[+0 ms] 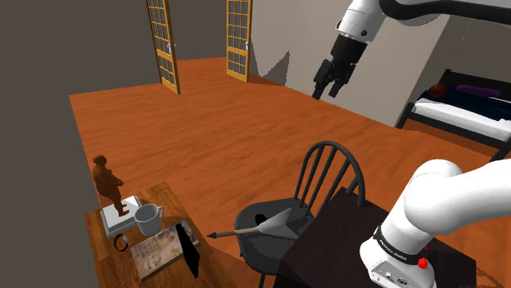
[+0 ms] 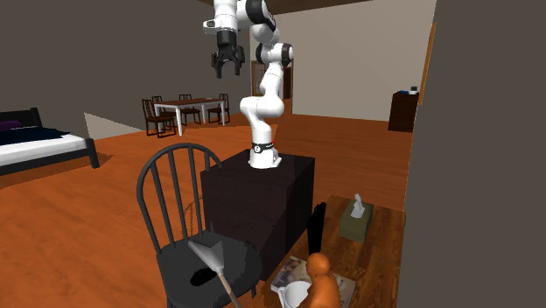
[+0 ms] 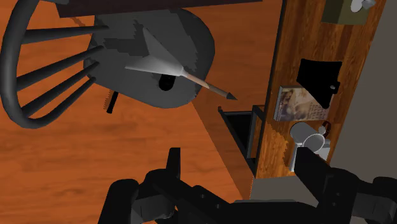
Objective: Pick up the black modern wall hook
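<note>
A white arm (image 1: 385, 16) holds its black end effector (image 1: 326, 87) high above an orange wooden floor (image 1: 205, 123). Its fingers are spread wide and grip nothing. Far below, close to the stand, is a dark chair (image 1: 327, 168) with a grey seat. On the seat lie a trowel (image 1: 282, 222) and, just beside its blade, a small black piece, most likely the hook (image 1: 260, 218). A low desk (image 1: 168, 196) carrying a mug (image 1: 149, 219) stands near the chair.

The step in hand looks like the approach, with the whole descent left to do. To do it well, come down straight over the seat, clear of the chair's back spindles. Turn the fingers to straddle the hook's narrow side, then close without catching the trowel.
</note>
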Controlling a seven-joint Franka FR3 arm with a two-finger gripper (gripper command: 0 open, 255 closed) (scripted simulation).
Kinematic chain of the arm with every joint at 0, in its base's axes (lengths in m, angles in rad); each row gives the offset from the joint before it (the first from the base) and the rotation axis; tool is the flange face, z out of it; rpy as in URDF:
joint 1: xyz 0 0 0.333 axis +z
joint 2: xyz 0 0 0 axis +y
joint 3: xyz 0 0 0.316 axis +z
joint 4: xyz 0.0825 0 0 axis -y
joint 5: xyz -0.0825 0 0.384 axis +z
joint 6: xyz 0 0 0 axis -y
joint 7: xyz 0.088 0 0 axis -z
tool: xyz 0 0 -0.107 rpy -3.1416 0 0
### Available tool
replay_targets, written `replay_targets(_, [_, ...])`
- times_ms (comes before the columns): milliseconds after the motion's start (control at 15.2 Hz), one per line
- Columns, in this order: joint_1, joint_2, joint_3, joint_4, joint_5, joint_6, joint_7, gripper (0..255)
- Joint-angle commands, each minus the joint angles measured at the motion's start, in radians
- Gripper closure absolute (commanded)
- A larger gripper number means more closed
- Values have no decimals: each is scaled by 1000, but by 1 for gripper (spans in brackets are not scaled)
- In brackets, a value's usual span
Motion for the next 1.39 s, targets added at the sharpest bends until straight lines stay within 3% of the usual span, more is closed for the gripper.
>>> replay_targets(0, [0,0,0,0,0,0,0,0])
replay_targets(660, [46,115,182,-131,74,248,156,0])
replay_targets(1320, [67,363,375,-138,87,502,330,0])
